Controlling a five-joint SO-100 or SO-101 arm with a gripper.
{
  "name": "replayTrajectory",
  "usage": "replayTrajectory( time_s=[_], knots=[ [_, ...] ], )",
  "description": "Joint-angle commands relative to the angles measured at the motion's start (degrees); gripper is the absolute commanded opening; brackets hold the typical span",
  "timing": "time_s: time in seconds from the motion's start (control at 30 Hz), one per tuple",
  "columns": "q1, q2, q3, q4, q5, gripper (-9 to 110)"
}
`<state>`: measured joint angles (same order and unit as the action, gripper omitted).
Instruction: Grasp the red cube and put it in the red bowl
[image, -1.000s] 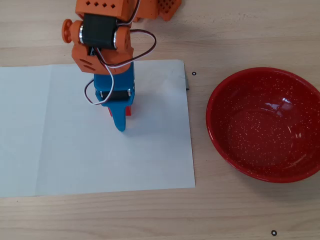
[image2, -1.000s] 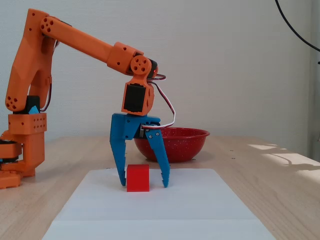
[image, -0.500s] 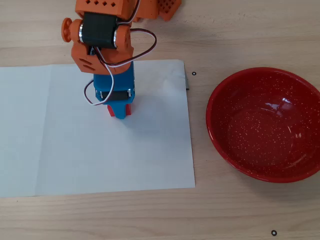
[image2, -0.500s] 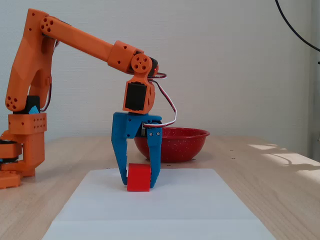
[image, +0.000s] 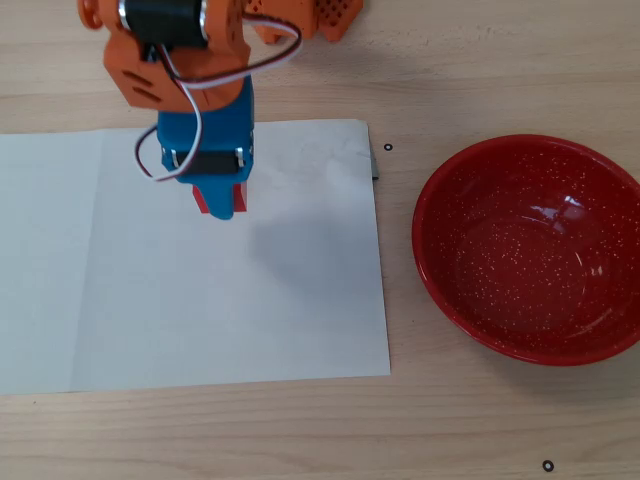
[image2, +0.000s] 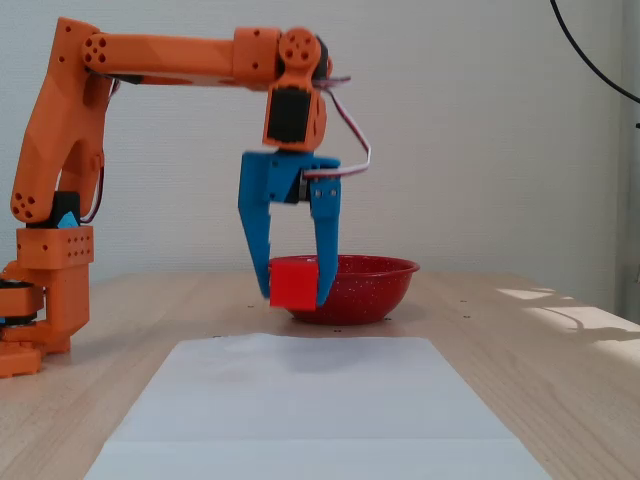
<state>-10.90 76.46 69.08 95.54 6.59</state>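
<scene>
One small red cube pinched between the two blue fingers of the pincer, lifted clear of the white paper and hanging in the air — seen plainly in the fixed view, with bare gap beneath it. Closed only as far as the cube's width allows, gripping low, near the fingertips. From overhead, mostly hidden under the blue pincer, just a sliver of red cube peeping out over the paper, well apart from the red bowl at the right of that view. Main risk, by judgement: slipping. Matte plain faces, a hold near the tips, little finger overlap — a jerk in the swing toward the bowl could let the cube rotate or drop onto the paper or the wooden surface short of the rim. Second risk: height. Carried at about the level of the bowl's rim as the fixed view shows it, so a flat sideways sweep might knock the near wall and shove the bowl along the smooth wood, or wedge the cube against the rim. Third: letting go too early or off centre, leaving the cube to bounce off the glossy sloped inside and out again. Safer, probably, to raise first, travel slowly, and release low over the middle.
</scene>
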Motion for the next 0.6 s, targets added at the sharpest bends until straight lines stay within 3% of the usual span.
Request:
replayTrajectory(
  time_s=[0.0,0.23,0.57],
  knots=[
    [1.7,6.3,-10.2,4.7,-1.9,0],
    [7.3,8.4,-17.8,10.5,-5.1,0],
    [23.1,8.3,-27.2,9.9,-11.0,0]
  ],
)
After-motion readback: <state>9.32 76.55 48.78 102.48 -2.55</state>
